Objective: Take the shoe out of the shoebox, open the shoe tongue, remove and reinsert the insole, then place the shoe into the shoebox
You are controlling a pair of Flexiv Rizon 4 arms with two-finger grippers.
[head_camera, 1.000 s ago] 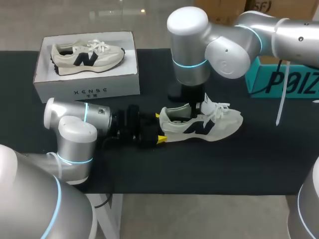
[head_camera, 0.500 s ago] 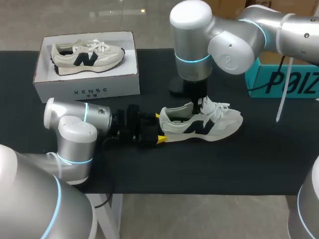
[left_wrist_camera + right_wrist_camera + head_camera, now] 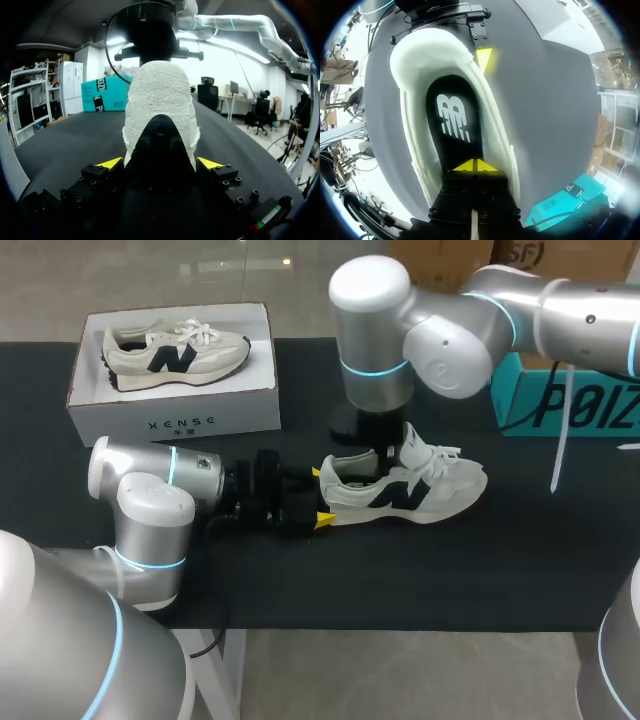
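L gripper (image 3: pixel 320 497) is clamping the shoe (image 3: pixel 410 490) by the heel from both sides. Shoe's standing on its sole, long axis running straight ahead of those fingers, toe away. R gripper (image 3: pixel 474 165), tips pinched together, is hanging over the insole (image 3: pixel 452 117) just beneath it; that's prob light & floppy, so I'm reckoning an edge pinch, w/ the stiffer heel as the firm hold.

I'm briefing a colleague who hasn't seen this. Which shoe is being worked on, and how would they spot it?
On the black table, look right of the white shoebox, near the middle. The shoe stands on the bare tabletop, heel in the left gripper; its twin lies inside the box.
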